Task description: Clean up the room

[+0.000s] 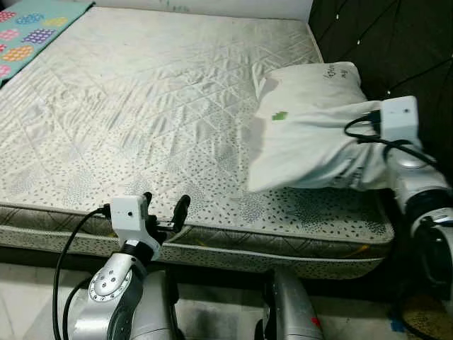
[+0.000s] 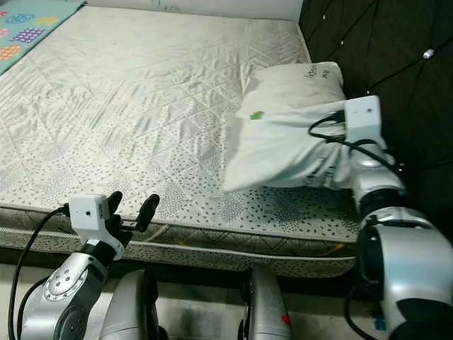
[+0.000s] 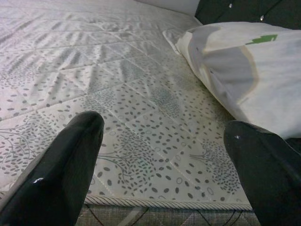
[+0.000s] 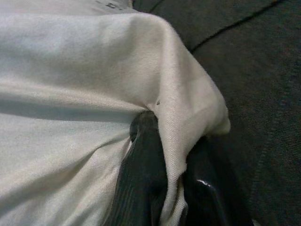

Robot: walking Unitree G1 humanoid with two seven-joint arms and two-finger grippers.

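A white pillow (image 1: 311,134) with a small green mark lies at the right end of the bare quilted mattress (image 1: 141,113), against the dark padded headboard (image 1: 396,42). My right gripper (image 4: 171,188) is shut on the pillow's near corner, with cloth pinched between its black fingers (image 4: 143,179), and the near side of the pillow is raised off the mattress. My left gripper (image 1: 167,210) stands open over the mattress's front edge, nothing between its fingers (image 3: 61,174). The pillow (image 3: 244,70) lies ahead and to the right of it.
A turquoise blanket (image 1: 32,32) with coloured dots lies on the far left corner of the mattress. The headboard closes off the right side. Pale floor (image 1: 28,297) runs along the bed's front edge, below my body.
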